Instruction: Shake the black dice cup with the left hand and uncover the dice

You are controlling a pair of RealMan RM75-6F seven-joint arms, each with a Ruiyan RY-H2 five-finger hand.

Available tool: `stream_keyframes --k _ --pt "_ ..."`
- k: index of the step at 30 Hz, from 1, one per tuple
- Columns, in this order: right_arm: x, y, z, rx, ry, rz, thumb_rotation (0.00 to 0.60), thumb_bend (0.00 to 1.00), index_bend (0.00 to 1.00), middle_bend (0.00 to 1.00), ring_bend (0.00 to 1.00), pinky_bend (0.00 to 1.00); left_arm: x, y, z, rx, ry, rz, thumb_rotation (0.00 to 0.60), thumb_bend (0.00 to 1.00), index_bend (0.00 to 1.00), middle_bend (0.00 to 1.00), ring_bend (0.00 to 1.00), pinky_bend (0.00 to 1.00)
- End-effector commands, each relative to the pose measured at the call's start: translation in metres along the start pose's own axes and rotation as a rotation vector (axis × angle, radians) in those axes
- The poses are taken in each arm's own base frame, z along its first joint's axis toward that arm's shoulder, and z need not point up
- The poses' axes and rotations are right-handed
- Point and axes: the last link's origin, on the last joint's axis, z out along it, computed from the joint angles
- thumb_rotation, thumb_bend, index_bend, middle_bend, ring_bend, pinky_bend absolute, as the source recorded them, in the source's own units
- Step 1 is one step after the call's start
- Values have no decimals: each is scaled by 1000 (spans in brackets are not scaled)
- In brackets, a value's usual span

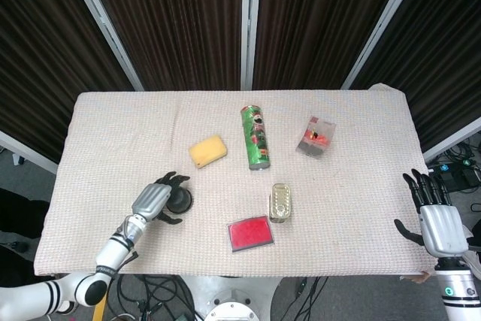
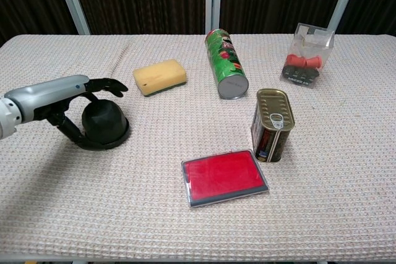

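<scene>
Cloth-covered table (image 2: 346, 171): left hand (image 2: 62, 94) spread around black dice cup (image 2: 104, 123), grip unclear; right hand (image 1: 440, 223) fingers apart, empty.

I see the dice cup (image 2: 105, 123) at the table's (image 2: 322, 214) near left, my left hand (image 2: 59, 100) arched over it. The sponge (image 2: 159, 77) lies behind it, the tube (image 2: 225, 71) to the sponge's right. The can (image 2: 272, 125) stands just behind the flat case (image 2: 226, 177). My right hand (image 1: 438, 223) sits off the right edge.
</scene>
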Motion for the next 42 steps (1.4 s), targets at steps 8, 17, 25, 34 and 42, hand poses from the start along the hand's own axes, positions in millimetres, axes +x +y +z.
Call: stream_keyframes --k 8,17,25,34,42 --pt "2 1 0 0 10 3 600 136 0 0 0 0 -4 0 6 10 19 10 600 28 101 166 14 158" --pt "0 2 0 0 6 2 600 136 0 0 0 0 -7 -1 9 12 38 37 600 28 101 202 13 150" --pt "-1 5 0 -11 1 3 600 136 0 0 0 0 -13 -2 11 12 23 44 600 28 101 204 13 150" --pt "-2 7 0 -14 -3 7 600 135 0 0 0 0 -16 -6 13 23 16 75 600 32 113 234 13 150" --pt "-2 8 0 -19 -4 6 600 135 0 0 0 0 -17 -7 17 21 33 82 600 85 145 283 29 150"
